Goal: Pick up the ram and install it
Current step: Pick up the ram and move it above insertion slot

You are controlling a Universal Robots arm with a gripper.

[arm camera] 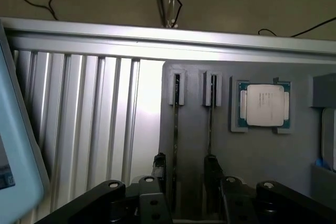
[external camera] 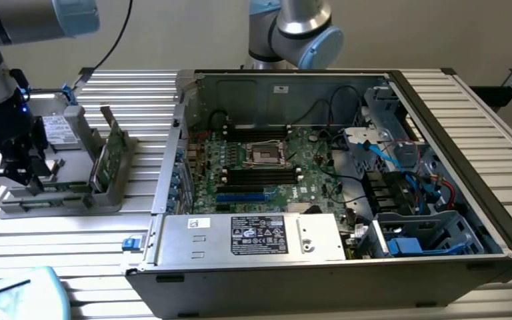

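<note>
Ram (external camera: 104, 160) edge-up in tray (arm camera: 252, 156) slot — pincer (arm camera: 185, 169) near, fingers apart.

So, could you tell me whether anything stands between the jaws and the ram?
Nothing visible does: the thin green ram stick stands upright in the grey slotted holder, directly ahead of the gripper and its open jaws.

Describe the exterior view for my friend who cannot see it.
A robot arm's gripper hangs over a grey holder on a slatted metal table, with the ram standing on edge in that holder. To the exterior view's right sits an open computer case showing its green motherboard.
</note>
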